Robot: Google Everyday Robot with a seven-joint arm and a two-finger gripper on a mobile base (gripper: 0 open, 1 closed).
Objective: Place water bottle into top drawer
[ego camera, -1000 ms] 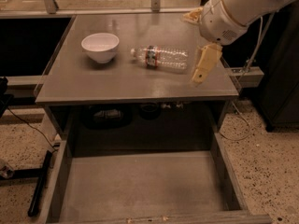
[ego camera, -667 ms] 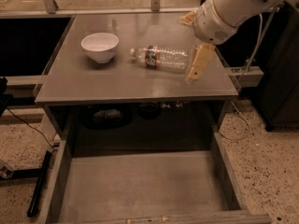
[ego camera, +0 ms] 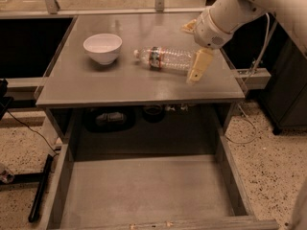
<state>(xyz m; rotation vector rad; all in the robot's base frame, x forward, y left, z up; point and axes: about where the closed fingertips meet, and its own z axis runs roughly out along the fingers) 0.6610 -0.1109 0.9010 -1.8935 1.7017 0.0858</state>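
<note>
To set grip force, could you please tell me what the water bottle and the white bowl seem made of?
The water bottle looks like clear glossy plastic: the table shows through its ribbed wall. The white bowl looks like glazed ceramic, perhaps hard plastic: smooth, with a soft sheen. The gripper hangs over the table at the bottle's base end.

Item 1: small clear ribbed plastic water bottle (ego camera: pixel 168 59) with a white cap and a dark red-and-green label band. We log it lying on its side, cap pointing away from the gripper (ego camera: pixel 189 54), base just beside the spread jaws; contact we cannot tell.

Item 2: wide shallow grey top drawer (ego camera: pixel 144 190), a rectangular tray with low walls. It is pulled open, lower than the jaws and well apart from them.
</note>
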